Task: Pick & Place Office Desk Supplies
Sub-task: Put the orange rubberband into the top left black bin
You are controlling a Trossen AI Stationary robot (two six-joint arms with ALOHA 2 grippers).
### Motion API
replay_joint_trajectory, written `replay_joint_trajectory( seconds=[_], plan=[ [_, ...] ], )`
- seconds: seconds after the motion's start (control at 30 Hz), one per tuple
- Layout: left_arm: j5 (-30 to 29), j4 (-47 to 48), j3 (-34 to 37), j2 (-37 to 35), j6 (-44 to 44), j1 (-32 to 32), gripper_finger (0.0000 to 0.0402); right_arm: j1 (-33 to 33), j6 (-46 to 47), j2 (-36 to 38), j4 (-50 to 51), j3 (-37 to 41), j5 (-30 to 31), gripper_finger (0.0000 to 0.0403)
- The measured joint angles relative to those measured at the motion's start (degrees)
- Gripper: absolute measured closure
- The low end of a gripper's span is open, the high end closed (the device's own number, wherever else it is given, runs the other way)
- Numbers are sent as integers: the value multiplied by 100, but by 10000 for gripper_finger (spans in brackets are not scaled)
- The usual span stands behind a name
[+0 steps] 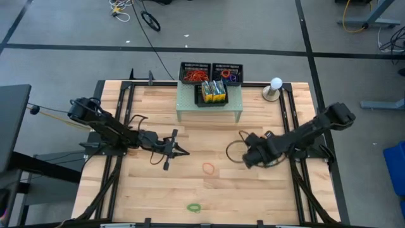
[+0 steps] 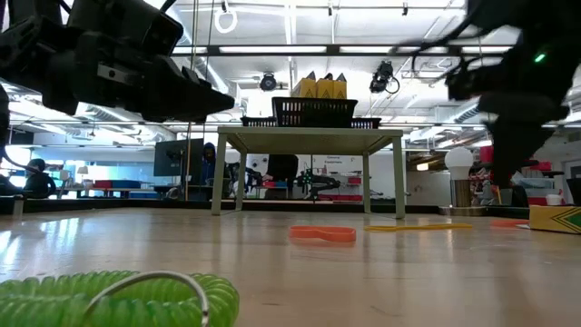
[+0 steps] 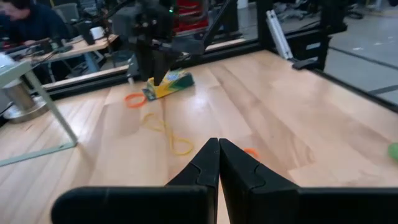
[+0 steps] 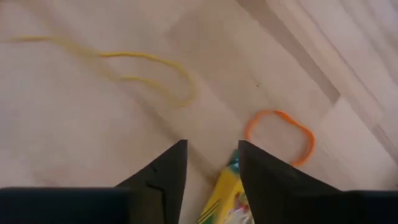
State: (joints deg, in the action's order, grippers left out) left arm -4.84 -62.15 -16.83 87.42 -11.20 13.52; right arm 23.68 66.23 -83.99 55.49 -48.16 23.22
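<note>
1. The right gripper [image 4: 208,163] hangs low over the bench [image 1: 152,196] at centre right of the high view, its two dark fingers apart.
2. Between those fingers, in the right wrist view, shows one end of a small yellow-and-green cardboard crayon box [image 4: 225,200]. The box looks to lie flat on the wood, its long axis running roughly along the gap. I cannot tell whether the fingers touch it.
3. Just beside the box lies an orange rubber-band loop [image 4: 278,135], and farther off a long thin yellow band [image 4: 124,65].
4. The left gripper [image 1: 179,151], at centre left of the high view, has its fingers pressed together with nothing between them.
5. The right arm is much the nearer to this box; the left points at it from well apart.
6. More crayon boxes [image 1: 214,90] stand in a black mesh tray [image 1: 200,100] on the pale green riser [image 1: 190,111] at upper centre.
</note>
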Motion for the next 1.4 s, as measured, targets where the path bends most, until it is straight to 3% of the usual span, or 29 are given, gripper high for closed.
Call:
replay_joint_trajectory(
  seconds=[0.3, 0.43, 0.77, 0.9, 1.13, 1.3, 1.4],
  plan=[
    [-74, 107, 1, 17, 10, 2, 386, -1090, -1, 0, -487, 546, -454, 271],
    [-74, 107, 1, 17, 8, 2, 386, -1234, -246, -2, -1114, 766, -615, 273],
    [-74, 105, 4, 17, 19, 2, 386, -1340, 60, -2, -1085, 1064, -545, 260],
    [-72, 103, 4, 17, 66, 2, 386, -1340, -45, 2, -1407, 1199, -549, 293],
    [-411, 105, 4, 15, 503, 1, 378, -1283, -604, 21, -1560, 1176, -531, 394],
    [-455, 119, -18, 15, 486, 6, 337, -869, -1199, 217, -1893, 780, -169, 390],
    [-429, 87, -189, 136, 307, 61, 305, -494, -1792, 289, -2728, 627, -9, 398]
  ],
)
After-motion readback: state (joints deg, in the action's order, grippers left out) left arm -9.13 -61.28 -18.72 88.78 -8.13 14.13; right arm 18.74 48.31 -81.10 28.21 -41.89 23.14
